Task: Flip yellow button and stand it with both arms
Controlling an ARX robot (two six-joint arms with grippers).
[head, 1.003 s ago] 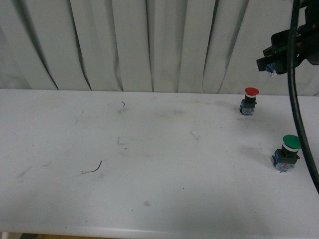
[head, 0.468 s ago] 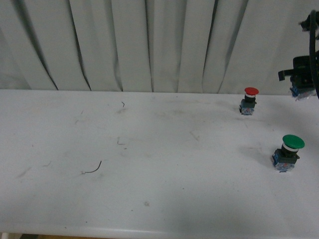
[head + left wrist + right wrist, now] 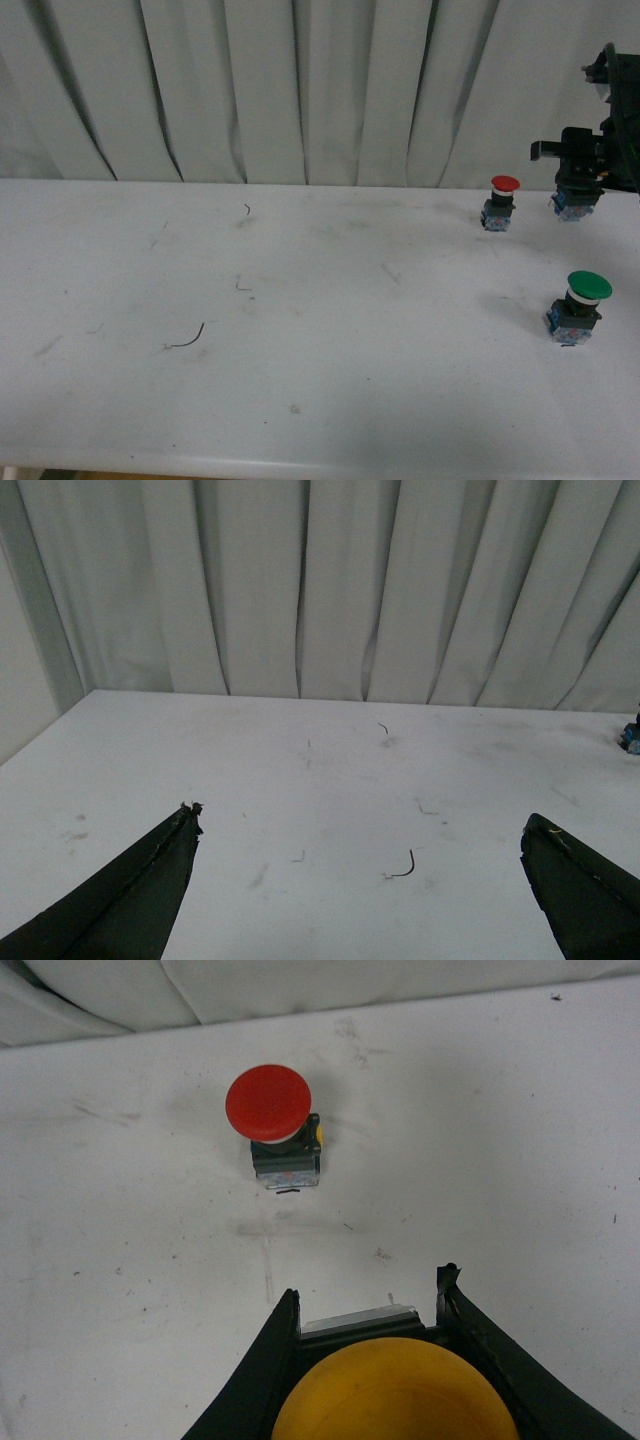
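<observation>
Right end effector [image 3: 368,1288] is closed on the yellow button [image 3: 395,1395]. In the right wrist view the round yellow cap fills the gap between the two black fingers [image 3: 255,1380], and a grey edge of the base shows beyond it toward the fingertips. The cap therefore faces the wrist and the base points away from it. In the front view the blue-grey base pokes out below the end effector, at the far right of the tabletop [image 3: 300,350] and just beside the red-capped button [image 3: 503,203], on its right. The green-capped button [image 3: 578,305] stands nearer the robot, well apart from both. The base still hangs above the tabletop. Judgement: the grip across the collar with the base downward suits setting the button upright on its base, and the spot matches the other two buttons, which both stand cap-up. Left end effector [image 3: 360,820] is spread wide with nothing between its fingers and looks over bare tabletop toward the curtain [image 3: 330,580], far from the button. It is not in the front view. Judgement: the stand-up step is near its end. Release calls for a level base and room from the red-capped button.
</observation>
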